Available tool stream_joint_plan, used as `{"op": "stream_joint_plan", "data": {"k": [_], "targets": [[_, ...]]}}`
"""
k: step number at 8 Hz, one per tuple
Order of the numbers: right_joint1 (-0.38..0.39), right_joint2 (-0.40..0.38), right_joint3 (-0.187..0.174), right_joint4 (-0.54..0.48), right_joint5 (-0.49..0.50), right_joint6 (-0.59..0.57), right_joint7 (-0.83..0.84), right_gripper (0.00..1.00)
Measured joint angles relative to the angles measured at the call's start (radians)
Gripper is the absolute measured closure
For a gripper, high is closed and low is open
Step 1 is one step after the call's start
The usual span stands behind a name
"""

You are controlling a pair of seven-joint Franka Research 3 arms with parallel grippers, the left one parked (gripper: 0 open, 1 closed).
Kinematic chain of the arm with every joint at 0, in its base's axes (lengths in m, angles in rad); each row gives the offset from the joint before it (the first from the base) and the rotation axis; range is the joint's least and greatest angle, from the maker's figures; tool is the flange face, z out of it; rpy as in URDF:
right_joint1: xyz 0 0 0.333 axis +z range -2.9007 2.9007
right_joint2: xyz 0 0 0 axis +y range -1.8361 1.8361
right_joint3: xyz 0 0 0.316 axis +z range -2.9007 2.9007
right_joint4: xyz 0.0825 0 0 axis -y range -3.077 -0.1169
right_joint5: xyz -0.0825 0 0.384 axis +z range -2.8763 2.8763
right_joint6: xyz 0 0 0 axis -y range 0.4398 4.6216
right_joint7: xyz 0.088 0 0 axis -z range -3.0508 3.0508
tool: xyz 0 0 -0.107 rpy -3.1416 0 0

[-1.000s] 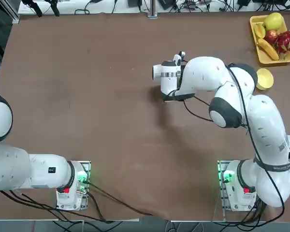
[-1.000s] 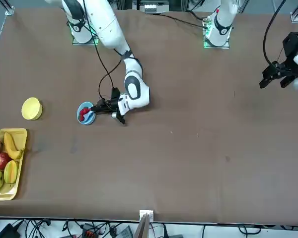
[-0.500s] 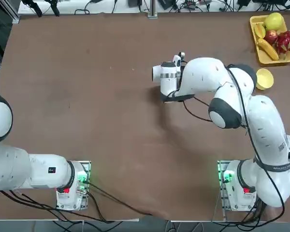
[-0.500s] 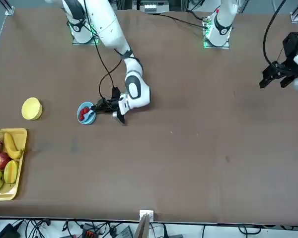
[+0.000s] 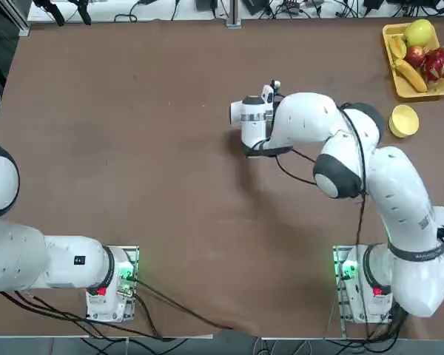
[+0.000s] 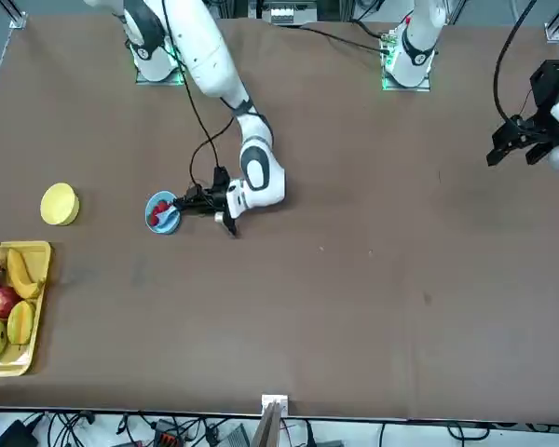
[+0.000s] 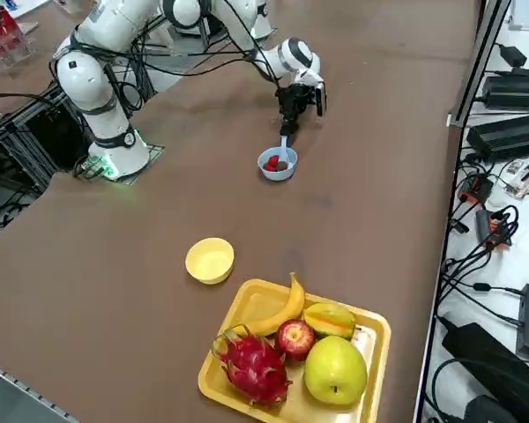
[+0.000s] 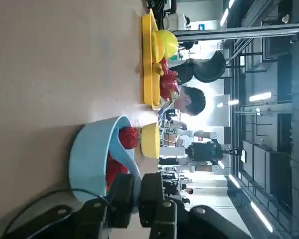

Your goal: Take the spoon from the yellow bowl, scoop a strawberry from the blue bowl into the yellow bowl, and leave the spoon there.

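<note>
Moved: right arm, shifted slightly leftward in the top view
Spoon: dipped in blue bowl, upper centre, right side view
Right gripper: clenched on spoon handle
Strawberry: best scooped from beneath, kept level
Yellow bowl: left of centre, same view

Surface: brown tabletop, matte and plain, spanning most of the right side view.
Small yellow bowl: on the tabletop, left of centre in the right side view.
Blue bowl: on the tabletop, upper centre of the right side view; apart from the small yellow bowl.
Rectangular yellow tray: on the tabletop, lower centre of the right side view; near the small yellow bowl.
Robot arm bases: right base at lower right of the top view, left base at lower left.
</note>
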Motion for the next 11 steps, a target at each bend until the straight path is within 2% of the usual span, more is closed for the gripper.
{"op": "stream_joint_plan", "data": {"k": [11], "targets": [[0.012,0.011,0.0,0.012,-0.014,-0.055,0.008,0.89]]}}
